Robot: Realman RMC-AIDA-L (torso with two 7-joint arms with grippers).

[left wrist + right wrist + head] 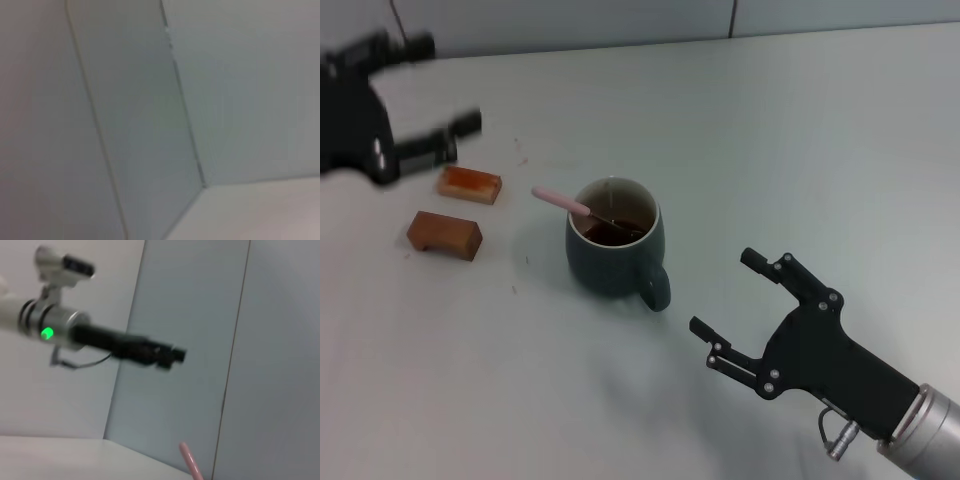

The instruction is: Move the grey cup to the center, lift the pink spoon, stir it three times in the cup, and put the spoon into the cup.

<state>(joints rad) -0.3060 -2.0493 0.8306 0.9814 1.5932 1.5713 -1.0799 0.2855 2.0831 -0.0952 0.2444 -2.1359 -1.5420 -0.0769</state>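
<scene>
Spoon point(563, 201) was already in the grey cup point(616, 250) when I checked the head view, its bowl down in the dark liquid and its pink handle leaning on the rim, long axis tilted up and out toward my left and slightly away, toward the two brown blocks point(458, 210). The cup stood upright near the middle of the table point(800, 150), handle turned toward my right and the near edge. My left gripper point(425, 100) hung spread and empty above the far left of the table, well apart from the spoon. My right gripper point(745, 310) sat low near the cup's handle side, fingers spread, holding nothing. I judged only the retreat remained: I would draw both arms straight away, keeping clear of that protruding handle so the spoon stayed put
</scene>
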